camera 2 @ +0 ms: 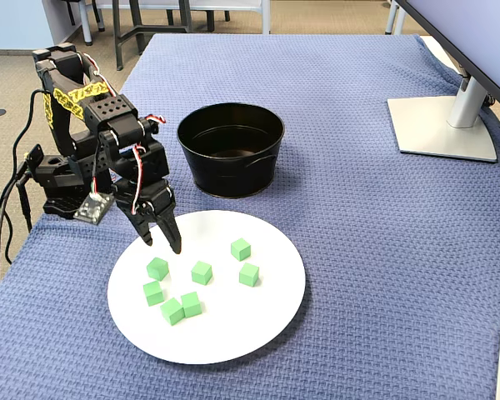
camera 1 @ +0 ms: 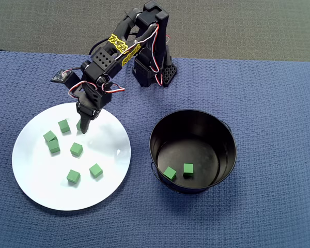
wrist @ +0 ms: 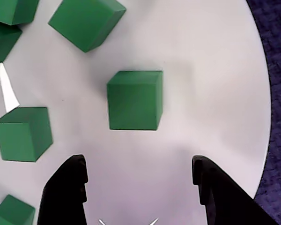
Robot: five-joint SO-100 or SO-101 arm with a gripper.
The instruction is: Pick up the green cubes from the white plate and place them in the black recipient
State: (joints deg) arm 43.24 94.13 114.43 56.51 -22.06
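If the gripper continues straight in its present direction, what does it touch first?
Probably the green cube centred ahead of the open gripper in the wrist view, or the white plate beneath; depth is unclear.

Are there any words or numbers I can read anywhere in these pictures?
None can be read.
Yellow tape on the arm carries dark marks, too blurred to read.
The green cubes, white plate and black pot are plain.

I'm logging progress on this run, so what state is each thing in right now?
gripper: open, empty, poised over the plate.
green cubes on the plate: seven visible, loose, none gripped.
green cubes in the pot: two, resting on the bottom.
white plate: flat on the cloth.
black pot: upright, uncovered.
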